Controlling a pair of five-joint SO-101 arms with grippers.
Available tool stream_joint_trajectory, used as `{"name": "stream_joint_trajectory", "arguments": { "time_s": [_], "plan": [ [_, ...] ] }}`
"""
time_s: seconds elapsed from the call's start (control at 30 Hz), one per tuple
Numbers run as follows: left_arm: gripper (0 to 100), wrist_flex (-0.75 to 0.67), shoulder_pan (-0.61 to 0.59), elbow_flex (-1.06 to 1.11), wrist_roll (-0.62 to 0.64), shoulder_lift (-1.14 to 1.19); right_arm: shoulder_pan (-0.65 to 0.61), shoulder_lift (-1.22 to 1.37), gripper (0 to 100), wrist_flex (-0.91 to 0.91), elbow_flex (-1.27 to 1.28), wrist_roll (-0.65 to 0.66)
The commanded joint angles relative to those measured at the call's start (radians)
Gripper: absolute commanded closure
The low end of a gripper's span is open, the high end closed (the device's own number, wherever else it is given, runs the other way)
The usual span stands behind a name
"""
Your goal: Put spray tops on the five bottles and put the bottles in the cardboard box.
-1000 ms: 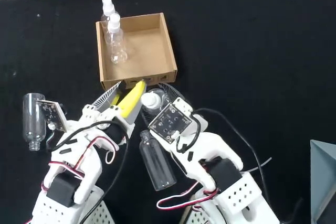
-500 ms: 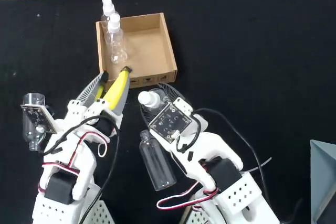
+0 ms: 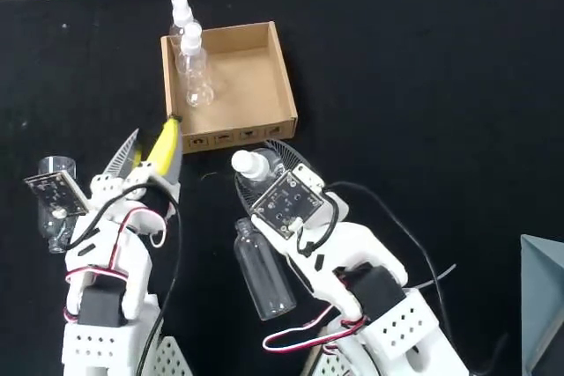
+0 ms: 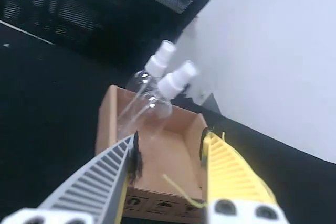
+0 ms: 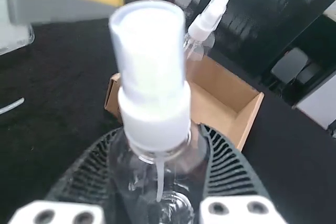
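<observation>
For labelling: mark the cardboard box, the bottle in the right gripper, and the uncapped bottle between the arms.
cardboard box (image 3: 256, 133), high view, front wall.
held bottle (image 5: 151, 72), right wrist view, white spray top.
uncapped bottle (image 3: 263, 275), high view, clear body.

From above, the capped bottle (image 3: 249, 165) shows little beyond its white top; its body lies hidden under the right arm's camera board (image 3: 284, 202). The left arm's camera board (image 3: 55, 189) covers part of a clear bottle (image 3: 49, 228) on the counter (image 3: 423, 85). A grey object (image 3: 544, 305) is cut off at the picture's right edge.
</observation>
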Motion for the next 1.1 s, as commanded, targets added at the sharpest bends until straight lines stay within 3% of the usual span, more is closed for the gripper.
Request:
{"name": "stream_joint_trajectory", "arguments": {
  "time_s": [0.0, 0.3, 0.83, 1.07],
  "plan": [
    [81, -0.023, -0.062, 0.005, -0.014, -0.015, 0.017, -0.036, 90.7, -0.032, -0.008, -0.009],
    [81, -0.023, -0.163, 0.090, -0.014, -0.015, 0.017, -0.036, 90.7, -0.032, -0.027, -0.149],
    [81, -0.014, -0.309, 0.143, -0.006, -0.011, 0.021, -0.024, 91.0, -0.084, -0.047, -0.153],
    [81, 0.031, -0.305, 0.143, -0.012, -0.014, 0.023, -0.024, 91.0, 0.034, -0.177, -0.149]
  ]
}}
